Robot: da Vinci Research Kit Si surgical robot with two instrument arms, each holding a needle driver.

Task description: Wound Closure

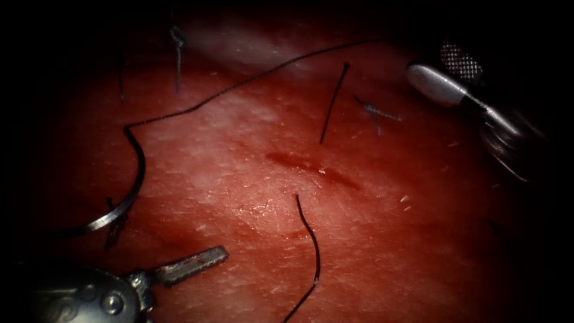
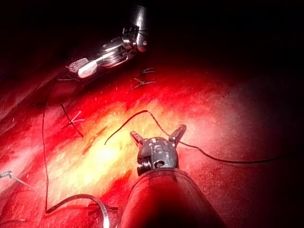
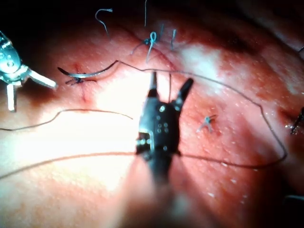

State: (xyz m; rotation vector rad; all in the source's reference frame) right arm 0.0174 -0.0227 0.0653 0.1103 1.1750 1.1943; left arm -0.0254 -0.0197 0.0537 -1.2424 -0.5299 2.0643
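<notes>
Both tools hang free of everything. Left arm's tool [image 1: 185,266] sits at the near left of the endoscope view, and its own wrist view shows its jaws spread wide with nothing between them [image 2: 158,134]. Right arm's tool [image 1: 445,75] waits at the far right, jaws also parted and empty, as its wrist view confirms [image 3: 168,88].

Curved needle [image 1: 122,200] lies loose on the tissue [image 1: 418,251], well to the left of the cut [image 1: 314,169] and just beyond the left tool's jaws; held by neither tool. Whether its tip catches the surface I cannot tell, though a small dark mark sits beside it. Thread [image 1: 251,81] runs from its far end in a long slack line up and to the right across the tissue.

As for risk, I judge that a grab at the needle from this flat lie could seize it too near the tip or the thread end, leaving it tilted and hard to steer. Slack thread could also snag on the knotted stitch [image 1: 177,42] at the far left or the one [image 1: 375,112] right of the cut, or get pinched by a jaw.

Cut itself looks short, dark and slanted, edges lying close, the surface around it wet with red fluid. Two loose cut ends of thread lie by it, one [image 1: 333,101] beyond it and one [image 1: 311,245] nearer
</notes>
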